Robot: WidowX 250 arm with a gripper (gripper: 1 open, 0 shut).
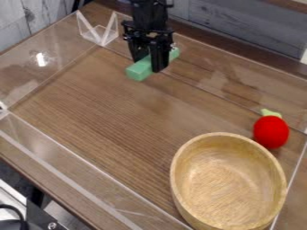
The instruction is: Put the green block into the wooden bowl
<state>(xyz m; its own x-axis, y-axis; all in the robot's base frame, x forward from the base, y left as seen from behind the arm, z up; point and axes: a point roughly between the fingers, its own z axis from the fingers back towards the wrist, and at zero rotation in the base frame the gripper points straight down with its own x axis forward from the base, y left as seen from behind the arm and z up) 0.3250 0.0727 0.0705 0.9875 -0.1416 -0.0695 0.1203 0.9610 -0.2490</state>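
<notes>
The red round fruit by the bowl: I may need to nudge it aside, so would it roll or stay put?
The red fruit looks rounded, so a push would probably roll it, perhaps against the wooden bowl close beside it. Its small top leaf might make the roll wobbly. It appears rigid, likely a light toy.

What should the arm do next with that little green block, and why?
Probably lift it a little. The jaws are shut on the green block at the far side of the table, low over the wood, and the wooden bowl sits empty at the near right, so the block needs height to clear its rim.
</notes>
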